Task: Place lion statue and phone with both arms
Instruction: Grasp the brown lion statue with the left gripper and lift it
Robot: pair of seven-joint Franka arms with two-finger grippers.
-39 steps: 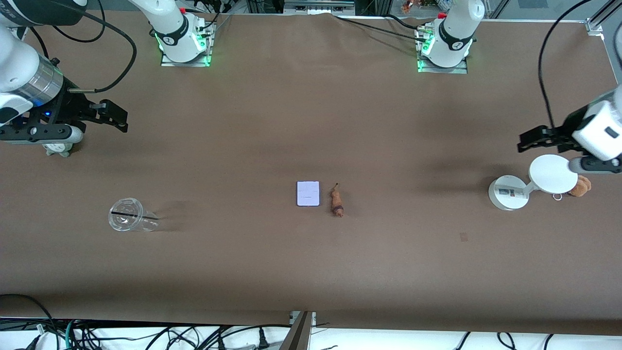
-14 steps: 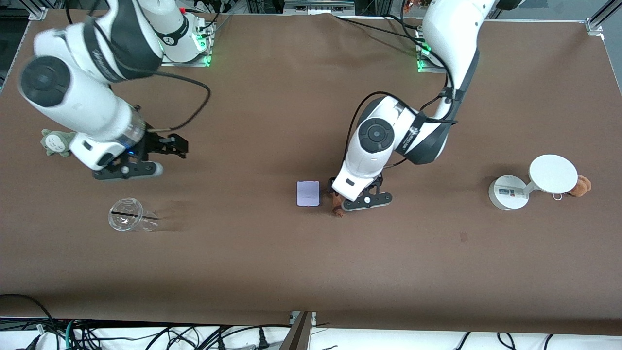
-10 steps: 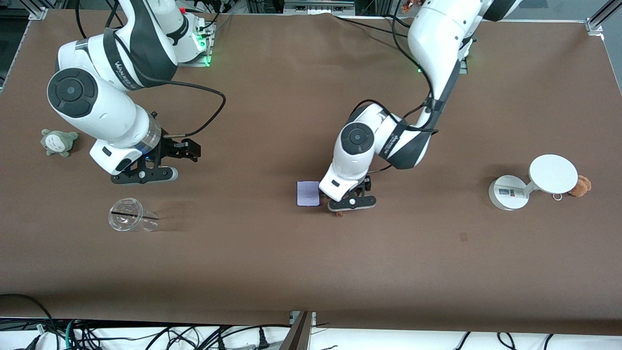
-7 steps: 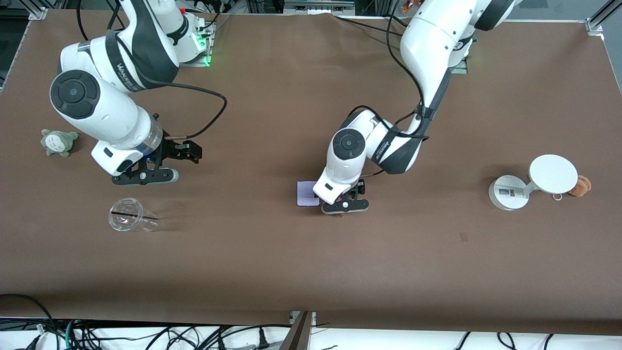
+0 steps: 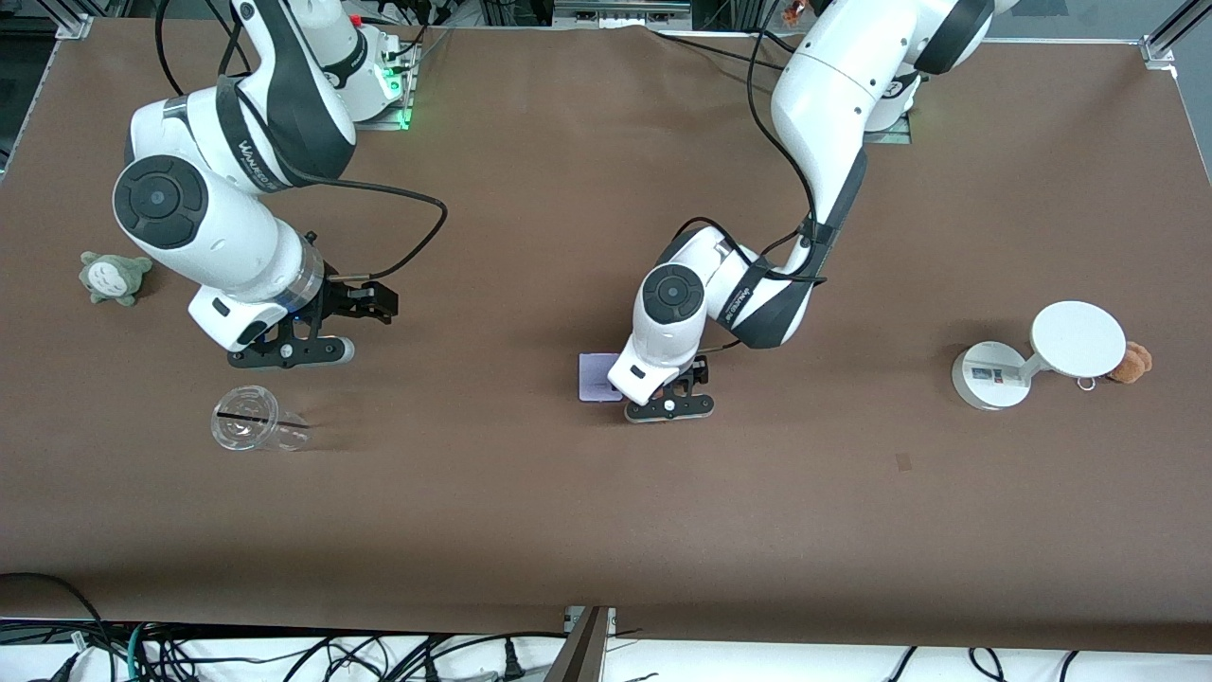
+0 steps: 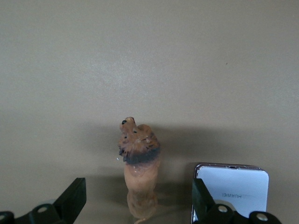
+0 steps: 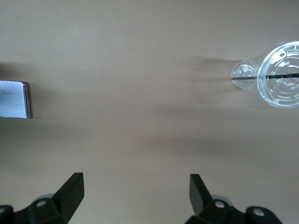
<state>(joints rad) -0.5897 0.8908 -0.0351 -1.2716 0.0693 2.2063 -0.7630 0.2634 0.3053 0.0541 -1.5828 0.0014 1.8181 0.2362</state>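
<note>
The lion statue (image 6: 140, 170) lies on the brown table, mane end pointing away from the wrist camera, between the fingers of my open left gripper (image 6: 138, 205). One finger (image 6: 202, 201) stands close to the phone's edge. The phone (image 6: 236, 189), a pale lavender-white rectangle, lies beside the lion. In the front view my left gripper (image 5: 668, 407) is low at the table's middle and hides the lion, and part of the phone (image 5: 595, 375) shows beside it. My right gripper (image 5: 287, 352) is open and empty over bare table above the clear cup. The phone also shows in the right wrist view (image 7: 13, 99).
A clear plastic cup (image 5: 254, 431) stands upright near my right gripper and shows in the right wrist view (image 7: 276, 74). A grey-green plush (image 5: 114, 277) sits at the right arm's end. A white round-based stand (image 5: 1032, 355) and an orange-brown plush (image 5: 1131, 363) sit at the left arm's end.
Both arms swung in from the table's ends. My left gripper came down over the lion, which is now hidden in the front view. My right gripper drifted toward the middle.
</note>
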